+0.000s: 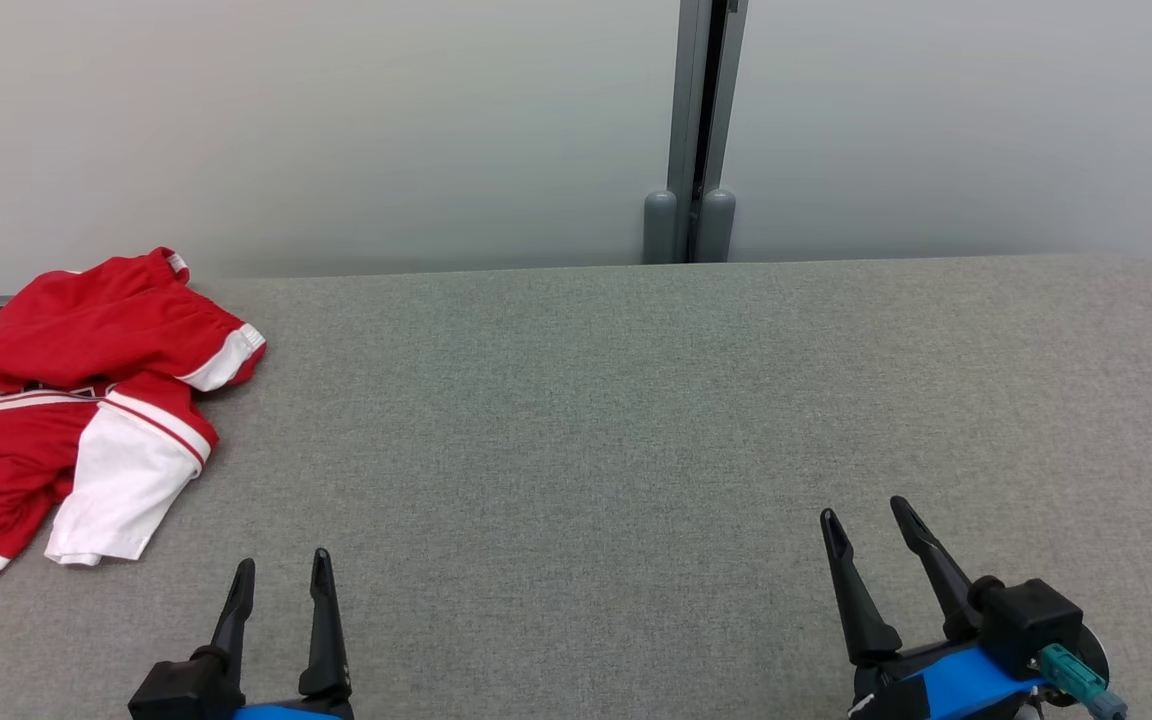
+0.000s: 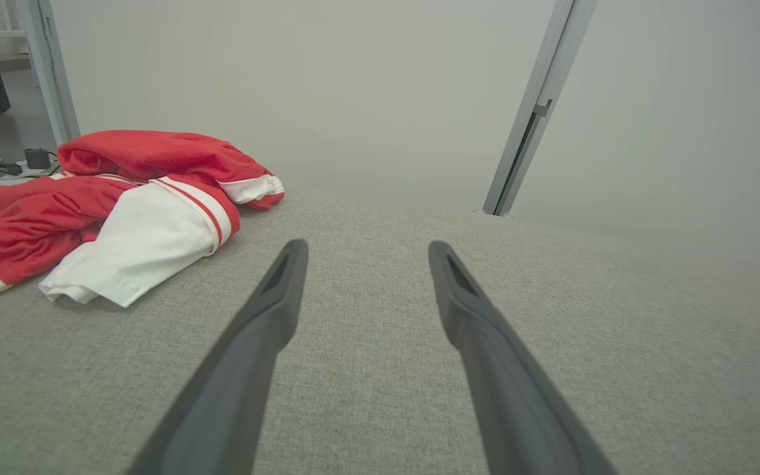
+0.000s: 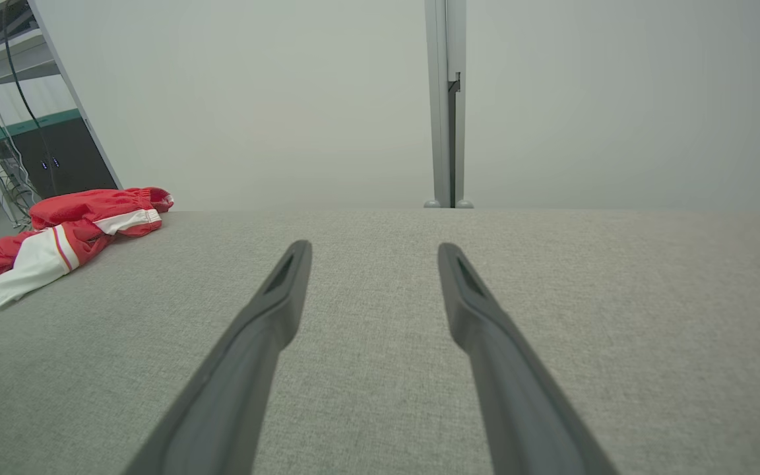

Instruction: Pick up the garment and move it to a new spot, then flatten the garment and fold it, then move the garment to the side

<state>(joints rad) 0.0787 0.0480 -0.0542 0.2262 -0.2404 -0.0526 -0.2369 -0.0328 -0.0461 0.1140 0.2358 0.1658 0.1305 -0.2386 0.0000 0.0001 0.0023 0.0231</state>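
At the left edge of the head view, the red-and-white jacket [image 1: 76, 400] lies crumpled on the grey counter [image 1: 586, 400], its long axis running from upper left down to the lower left corner. Just below and to its right, the left claw [image 1: 283, 562] is the nearer one, jaws wide and empty. At lower right the right claw [image 1: 865, 510], equally wide and empty, is well apart from it.

Left wrist view: the jacket [image 2: 109, 204] sits at middle left, up and left of the left claw [image 2: 367, 245], white sleeve nearest, bare counter between.

Right wrist view: the jacket [image 3: 63, 237] is far off at the left edge from the right claw [image 3: 375, 245]. A grey post [image 3: 444, 99] stands behind the counter, likely no obstacle.
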